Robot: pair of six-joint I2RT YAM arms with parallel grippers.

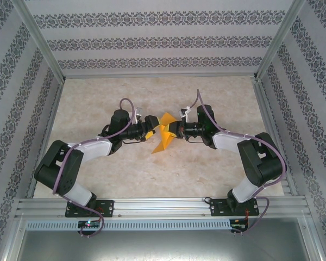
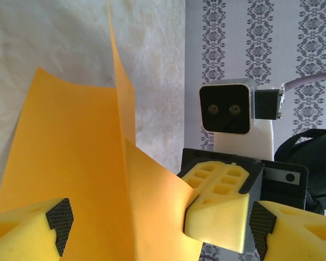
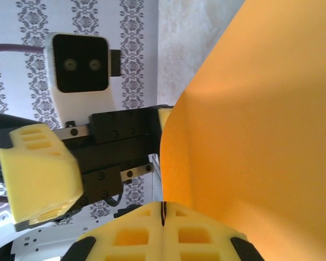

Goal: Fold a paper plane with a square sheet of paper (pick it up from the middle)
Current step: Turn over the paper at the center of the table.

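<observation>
1. My right claw (image 3: 163, 217) is clenched. Its two yellow foam pads are pressed flat together, with a lower edge of the orange sheet (image 2: 81, 157) pinched in the seam between them.
2. My left claw (image 2: 162, 218) is spread wide and grips nothing. One pad sits on each side of the sheet, and the near pad stands clear of it. I cannot tell whether the far pad touches the sheet, because the paper hides it.
3. The sheet hangs off the table between my two claws, at the middle of the workspace. It is bent, not flat: one sharp crease stands up like a fin and a broad flap curves away from it.
4. From my right wrist, the paper blocks the right side of the view. From my left wrist, it covers the left side.
5. The claws face each other tip to tip, very close. Each wrist sees the other's black camera box (image 2: 228, 109) just above the jaws.
6. Below is a pale, marbled tabletop (image 1: 206, 174).
7. Walls with grey floral stripes (image 1: 163, 43) surround the table, and an aluminium rail (image 1: 163, 205) runs along the near edge, where my bases are bolted.
</observation>
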